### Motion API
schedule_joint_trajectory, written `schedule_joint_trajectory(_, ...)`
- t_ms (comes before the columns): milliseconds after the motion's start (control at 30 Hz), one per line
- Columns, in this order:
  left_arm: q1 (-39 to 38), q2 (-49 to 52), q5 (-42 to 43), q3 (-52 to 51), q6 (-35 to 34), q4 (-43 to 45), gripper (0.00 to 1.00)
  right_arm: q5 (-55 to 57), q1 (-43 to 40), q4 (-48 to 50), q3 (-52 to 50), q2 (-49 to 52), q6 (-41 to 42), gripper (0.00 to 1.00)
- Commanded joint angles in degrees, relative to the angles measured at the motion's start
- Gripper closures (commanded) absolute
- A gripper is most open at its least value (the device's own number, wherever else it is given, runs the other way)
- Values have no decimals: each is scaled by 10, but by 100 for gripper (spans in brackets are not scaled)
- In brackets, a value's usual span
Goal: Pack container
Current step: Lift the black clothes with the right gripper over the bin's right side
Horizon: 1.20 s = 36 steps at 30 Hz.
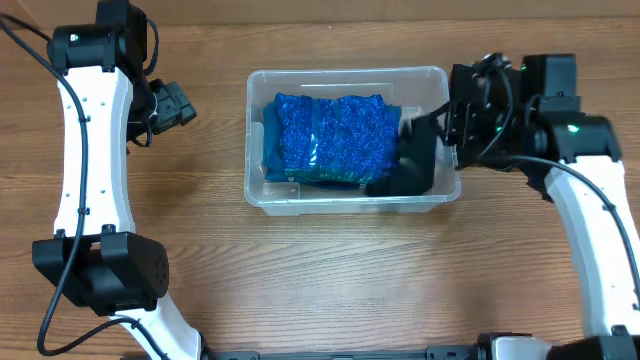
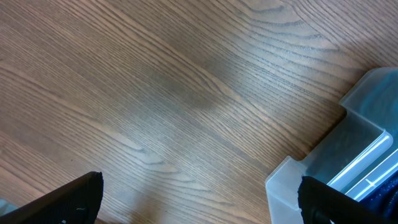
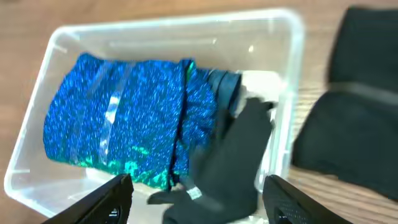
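Note:
The clear plastic container stands mid-table. Inside lies a folded blue sparkly garment, with a darker blue garment under it. A black garment lies crumpled at the container's right end, wholly inside the rim. My right gripper hovers over that right end. In the right wrist view the right gripper is wide open, with the black garment below and between the fingers, inside the container. My left gripper is open and empty, left of the container over bare wood.
A corner of the container shows at the lower right of the left wrist view. In the right wrist view, more dark fabric lies on the table just outside the container's right wall. Wooden table lies all around.

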Motion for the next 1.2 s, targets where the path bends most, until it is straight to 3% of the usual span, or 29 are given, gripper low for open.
schedule_joint_trajectory(0, 0, -11, -5, -2, -10, -1, 0, 48, -8, -3, 12, -5, 50, 29)
schedule_joint_trajectory(167, 0, -11, -5, -2, -10, -1, 0, 223, -60, -11, 12, -2, 178, 19)
schedule_joint_trajectory(367, 0, -11, -5, -2, -10, -1, 0, 198, -232, 10, 12, 61, 176, 0)
schedule_joint_trajectory(500, 0, -11, -5, -2, -10, -1, 0, 113, -351, 49, 12, 155, 176, 0)
schedule_joint_trajectory(633, 0, -11, -5, -2, -10, -1, 0, 81, -416, 78, 12, 234, 166, 2)
schedule_joint_trajectory(833, 0, -11, -5, -2, -10, -1, 0, -27, -416, 140, 12, 326, 128, 5)
schedule_joint_trajectory(900, 0, -11, -5, -2, -10, -1, 0, -28, -396, 146, 12, 355, 128, 12)
schedule_joint_trajectory(1067, 0, -11, -5, -2, -10, -1, 0, -19, -378, 138, 18, 348, 142, 76)
schedule_joint_trajectory(1167, 0, -11, -5, -2, -10, -1, 0, -19, -380, 106, 33, 297, 164, 89)
